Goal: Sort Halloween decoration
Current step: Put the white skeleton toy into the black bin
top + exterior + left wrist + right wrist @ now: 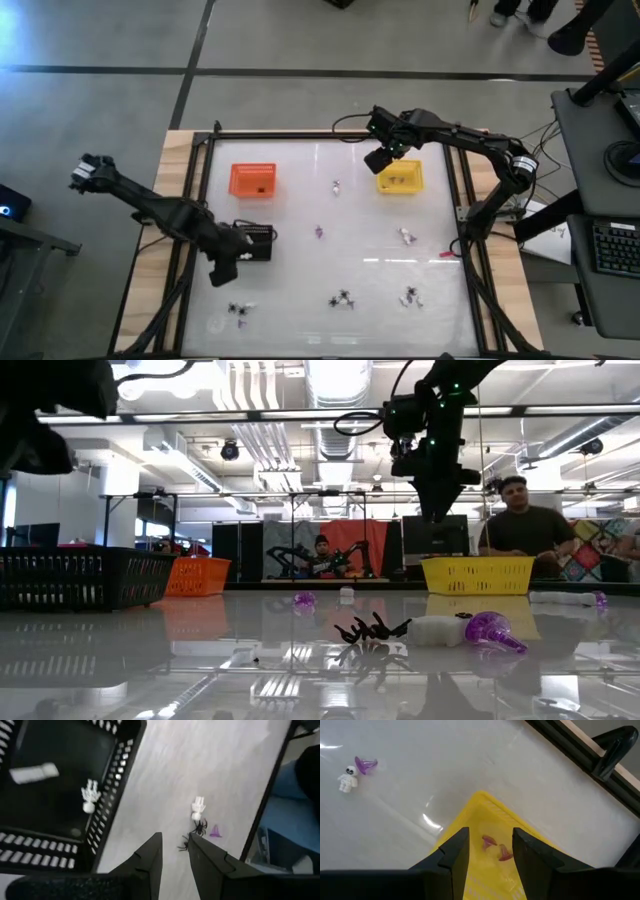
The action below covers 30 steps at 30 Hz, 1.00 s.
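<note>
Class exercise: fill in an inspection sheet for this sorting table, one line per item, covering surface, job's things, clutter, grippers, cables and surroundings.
Surface: glossy white table.
Job's things: trinkets loose on the table, including a black spider; purplish pieces in the yellow tray; white skeleton in the black tray; orange tray.
Clutter: nothing seen.
Grippers: left gripper open beside the black tray; right gripper open above the yellow tray.
Cables: black cable at the right arm.
Surroundings: seated person, desk keyboard.

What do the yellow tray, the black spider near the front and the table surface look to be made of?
Yellow tray: probably moulded plastic, with latticed walls and a matte, even colour. Black spider: likely plastic or rubber, thin stiff legs with a slight sheen; I can't tell which. Table surface: smooth, glossy white sheet that mirrors the trays and ceiling lights.
</note>
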Tool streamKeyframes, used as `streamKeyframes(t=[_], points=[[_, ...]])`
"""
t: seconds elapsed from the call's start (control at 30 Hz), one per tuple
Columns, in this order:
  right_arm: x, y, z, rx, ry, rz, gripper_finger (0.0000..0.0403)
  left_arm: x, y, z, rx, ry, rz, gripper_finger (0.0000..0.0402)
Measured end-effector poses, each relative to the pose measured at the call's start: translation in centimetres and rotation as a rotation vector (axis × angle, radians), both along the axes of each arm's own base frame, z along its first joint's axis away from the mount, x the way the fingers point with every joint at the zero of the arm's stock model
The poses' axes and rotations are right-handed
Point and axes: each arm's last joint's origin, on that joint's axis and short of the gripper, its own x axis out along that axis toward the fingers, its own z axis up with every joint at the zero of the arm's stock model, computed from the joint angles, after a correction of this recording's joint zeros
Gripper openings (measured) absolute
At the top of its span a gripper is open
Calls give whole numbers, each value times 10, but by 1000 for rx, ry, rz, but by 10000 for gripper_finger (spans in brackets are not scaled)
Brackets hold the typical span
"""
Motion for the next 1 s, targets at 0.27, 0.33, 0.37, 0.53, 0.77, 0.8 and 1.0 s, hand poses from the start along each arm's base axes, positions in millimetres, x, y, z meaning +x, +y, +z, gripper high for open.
streamKeyframes(t=[0.27, 0.33, 0.37, 0.53, 0.77, 0.8, 1.0], points=[[0, 0, 0, -4, 10, 35, 139, 20, -12, -18, -36, 76, 36, 103], [0, 0, 0, -2, 17, 49, 139, 26, -16, -21, -55, 52, 41, 116], [-1, 1, 0, 0, 23, 54, 139, 29, -19, -22, -62, 41, 41, 122], [-2, 2, -1, 6, 49, 96, 139, 42, -30, -36, -62, 43, 25, 136], [-4, 2, -1, 12, 67, 119, 139, 52, -52, -52, -24, 114, -28, 134], [-4, 2, -1, 11, 68, 122, 139, 54, -56, -53, -21, 119, -34, 134], [-4, 2, -1, 11, 69, 127, 139, 65, -76, -62, 5, 151, -73, 134]])
